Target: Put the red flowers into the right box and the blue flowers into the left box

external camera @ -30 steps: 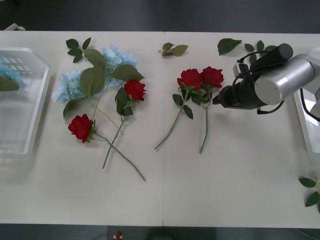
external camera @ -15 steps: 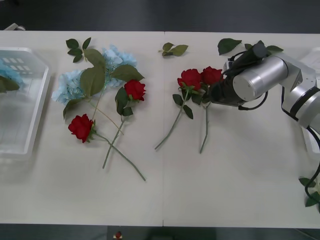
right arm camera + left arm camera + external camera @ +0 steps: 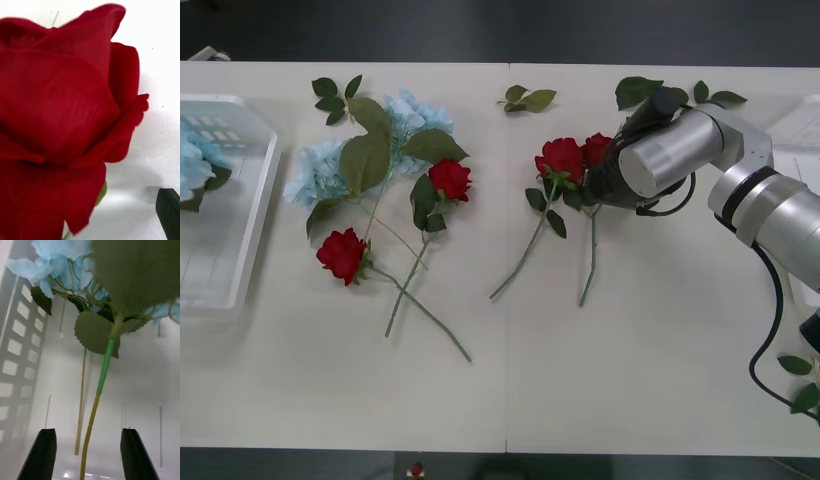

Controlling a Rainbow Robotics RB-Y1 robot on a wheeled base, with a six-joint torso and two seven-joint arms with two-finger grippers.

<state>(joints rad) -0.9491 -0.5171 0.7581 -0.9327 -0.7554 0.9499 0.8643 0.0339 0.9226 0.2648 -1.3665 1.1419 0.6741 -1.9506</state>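
Reaching in low from the right, right gripper [image 3: 598,183] at the red flowers [image 3: 561,157] — finger state unclear — left gripper [image 3: 88,453] spread over the left box [image 3: 22,352].

Four red flowers [image 3: 450,180] on the tabletop [image 3: 510,390]: two toward the left side, two near the middle, one of that pair partly hidden by the right arm. Blue flowers [image 3: 315,172]: two clusters on the tabletop near the far left, two more in the left box [image 3: 230,250] at the left edge. One right box [image 3: 800,130] at the right edge. Loose leaf sprigs [image 3: 525,98]: about five.
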